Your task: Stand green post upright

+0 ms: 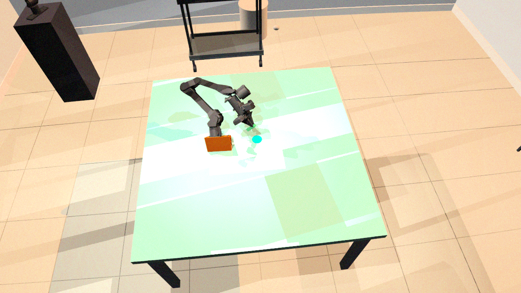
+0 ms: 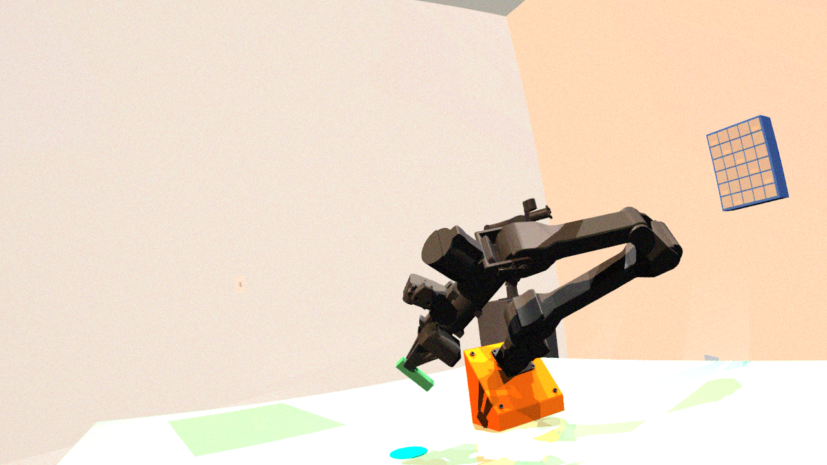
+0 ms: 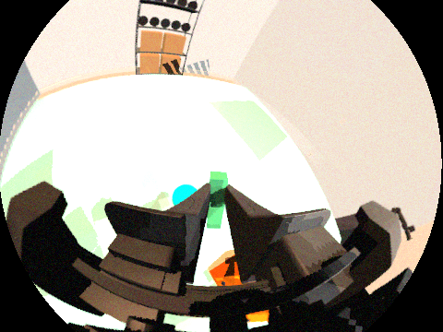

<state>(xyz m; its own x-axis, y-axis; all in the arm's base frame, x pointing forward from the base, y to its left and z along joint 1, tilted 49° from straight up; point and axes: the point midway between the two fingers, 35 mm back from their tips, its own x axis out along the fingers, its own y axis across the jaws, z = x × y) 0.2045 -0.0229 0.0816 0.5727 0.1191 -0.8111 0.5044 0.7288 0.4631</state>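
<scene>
The green post [image 1: 250, 128] [image 2: 418, 378] [image 3: 215, 218] is held in the air above the table. It is tilted, its lower end toward the orange base in the exterior view. My gripper [image 1: 252, 125] [image 2: 409, 366] [image 3: 217, 187] is shut on the post, nearer to its raised end. The cyan circle [image 1: 257, 139] [image 2: 408, 452] [image 3: 184, 195] lies flat on the table, off to one side of the held post. In the wrist view the left finger hides part of the circle's edge, and the fingertips cover parts of the post.
The orange wedge base [image 1: 218, 143] [image 2: 529, 404] [image 3: 225, 273] carries the arm and stands near the cyan circle. The table [image 1: 225, 218] bears patches of light and shadow. A black cart [image 1: 225, 45] and a dark pedestal [image 1: 60, 54] stand on the floor beyond the table.
</scene>
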